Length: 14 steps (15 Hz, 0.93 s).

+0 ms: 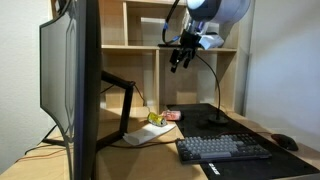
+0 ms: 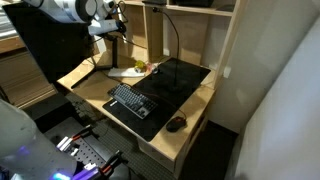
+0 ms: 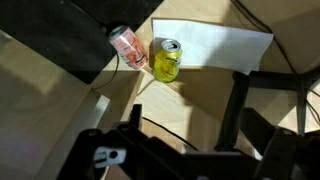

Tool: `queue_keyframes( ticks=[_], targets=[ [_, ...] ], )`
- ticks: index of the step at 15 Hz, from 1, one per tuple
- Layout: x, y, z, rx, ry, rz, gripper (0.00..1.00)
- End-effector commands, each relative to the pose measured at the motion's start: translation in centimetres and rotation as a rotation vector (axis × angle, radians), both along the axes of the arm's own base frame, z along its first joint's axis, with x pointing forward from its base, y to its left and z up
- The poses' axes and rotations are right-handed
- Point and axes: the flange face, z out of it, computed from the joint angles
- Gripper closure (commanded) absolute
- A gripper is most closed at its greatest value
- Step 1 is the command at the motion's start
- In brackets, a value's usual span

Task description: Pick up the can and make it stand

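The small yellow-green can [image 3: 165, 61] lies on its side on the wooden desk, at the edge of a white sheet of paper [image 3: 215, 44]. It also shows in both exterior views [image 1: 157, 119] [image 2: 141, 67]. A small red-pink can [image 3: 127, 45] lies right beside it. My gripper [image 1: 180, 60] hangs high above the desk, well above the can, open and empty. It also shows in an exterior view [image 2: 113, 30]. Its dark fingers fill the bottom of the wrist view [image 3: 185, 150].
A large monitor [image 1: 75, 80] on a black arm stands near the can. A black keyboard [image 1: 222, 149] lies on a black desk mat [image 2: 165, 85], with a mouse [image 1: 286, 142] beside it. A gooseneck lamp [image 1: 212, 90] and wooden shelves [image 1: 140, 45] stand behind.
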Motion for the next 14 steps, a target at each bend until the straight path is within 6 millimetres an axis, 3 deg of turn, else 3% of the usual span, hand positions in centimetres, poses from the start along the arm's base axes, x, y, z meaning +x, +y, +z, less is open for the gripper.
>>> queue_keyframes(
  ticks=[1, 3, 4, 7, 9, 10, 14],
  targets=[
    [0.8, 0.3, -2.1, 0.047, 0.002, 0.010, 0.00],
    [1.7, 1.1, -6.5, 0.076, 0.018, 0.024, 0.00],
    [1.9, 1.4, -7.6, 0.078, 0.023, 0.026, 0.00],
    [2.2, 2.0, -7.9, 0.068, 0.042, 0.054, 0.00],
    [4.2, 3.6, -10.8, 0.136, 0.103, 0.064, 0.00],
    [5.6, 6.1, -11.4, 0.233, 0.103, 0.063, 0.00],
    [12.0, 6.4, -13.7, 0.339, 0.076, 0.067, 0.00]
  ],
)
